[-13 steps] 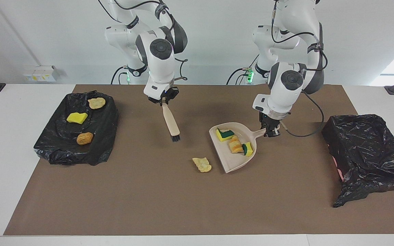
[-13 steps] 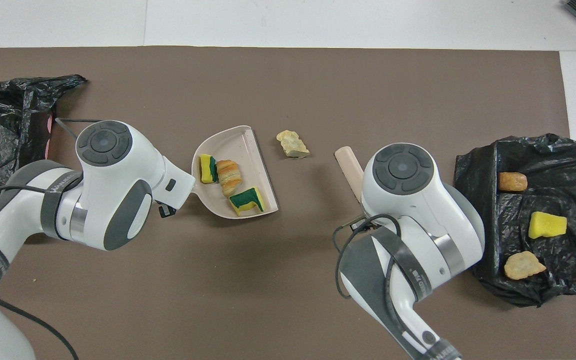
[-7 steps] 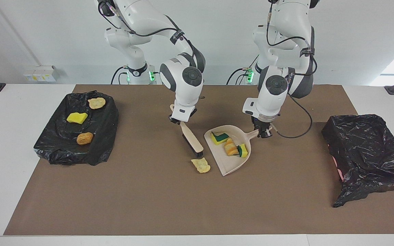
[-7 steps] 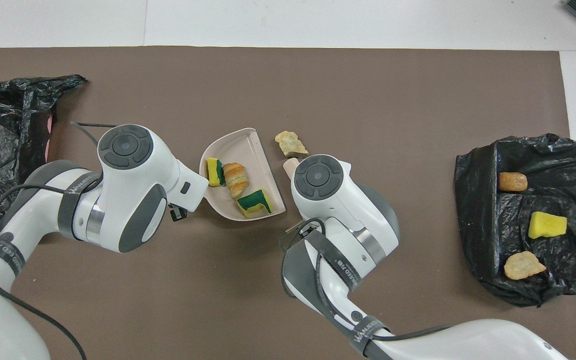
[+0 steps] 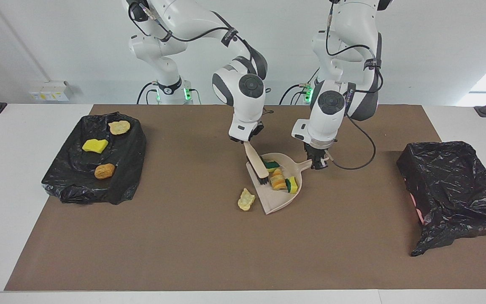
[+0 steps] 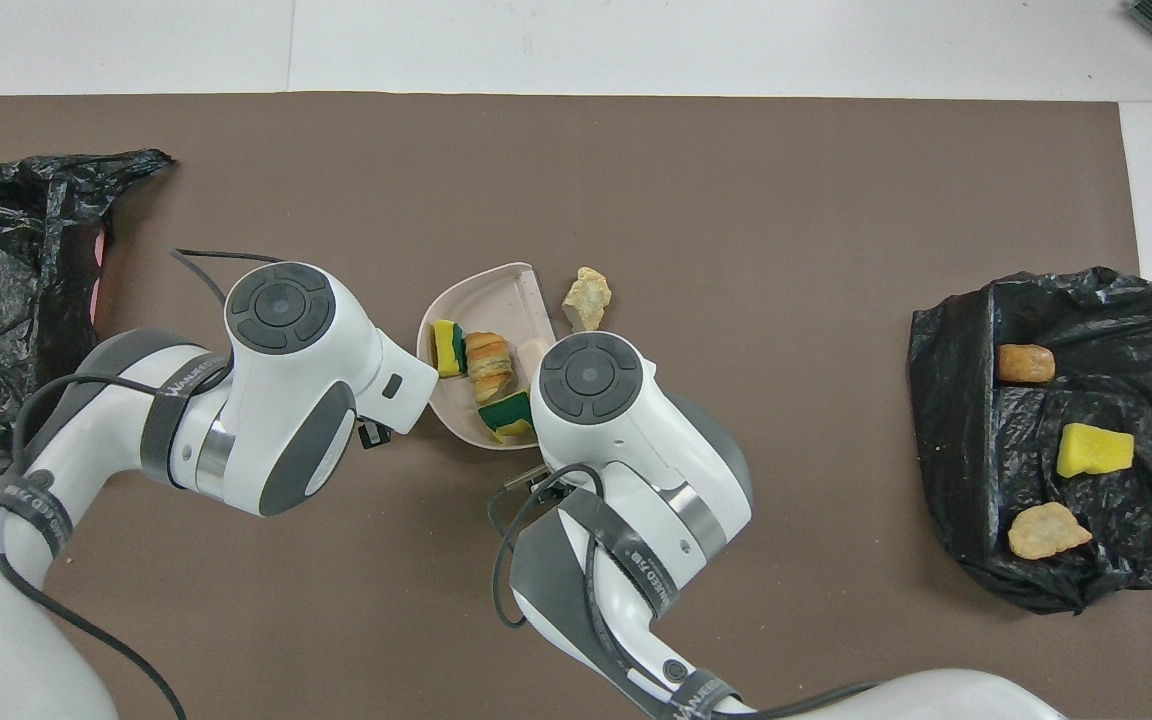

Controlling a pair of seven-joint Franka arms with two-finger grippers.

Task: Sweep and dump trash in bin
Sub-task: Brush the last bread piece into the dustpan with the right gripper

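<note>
My right gripper (image 5: 246, 141) grips the brush (image 5: 259, 166), its bristles at the dustpan (image 5: 277, 201) edge. My left gripper (image 5: 318, 164) squeezes the dustpan handle. Three trash bits (image 5: 278, 179) sit in the pan; a crumb (image 5: 246, 199) lies just beside it, maybe touching.

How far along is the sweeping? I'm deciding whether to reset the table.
Partly done. Three scraps already lie in the dustpan, which the left gripper holds by its handle. The right gripper holds the brush, bristles at the pan. One pale scrap is still on the mat beside the pan. Dumping into the bin remains.
</note>
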